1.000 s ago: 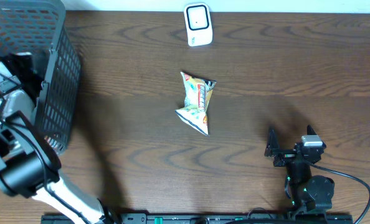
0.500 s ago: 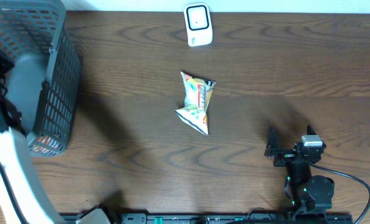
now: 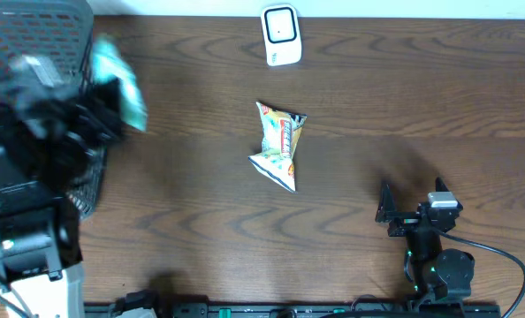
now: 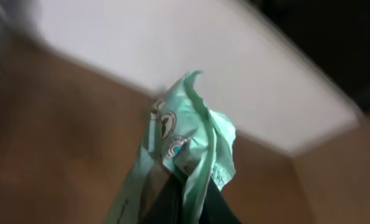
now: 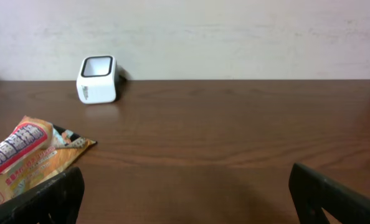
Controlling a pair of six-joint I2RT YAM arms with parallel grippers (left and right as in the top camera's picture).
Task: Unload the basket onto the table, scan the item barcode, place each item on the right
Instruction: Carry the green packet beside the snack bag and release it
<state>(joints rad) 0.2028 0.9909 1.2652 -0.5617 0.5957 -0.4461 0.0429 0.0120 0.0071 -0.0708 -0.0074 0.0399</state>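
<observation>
Spreading across the whole scene is a dark wood-grain table [image 3: 422, 88], and from where I stand most of it lies bare. At its far left corner sits a grey mesh basket [image 3: 33, 26], tall-sided, partly hidden by the left arm [image 3: 24, 212]. That arm is a big black and white blur from above, reaching up along the basket's near side. The right arm [image 3: 439, 265] is much smaller in view, parked low at the near right of the table with a cable looping off its base. The right fingers [image 3: 384, 210] stand spread wide with nothing between them; its wrist camera shows one dark tip at each bottom corner and only table between.

Near the middle of the table lies an orange and yellow snack packet [image 3: 280, 146], crumpled and pinched at the waist, flat on the wood and well apart from both arms.

The pale green packet [image 4: 185, 143] is the one in hand. From above it shows as a mint smear just over the basket's right rim, off the table surface and well apart from the scanner. The left fingers [image 4: 182, 205] are closed tight on its lower end, the crinkled top standing up above them with small round printed marks facing the wrist camera. I cannot make out a barcode.

A small white scanner [image 3: 281, 35] stands at the far edge of the table, near the centre, its dark window facing upward.
</observation>
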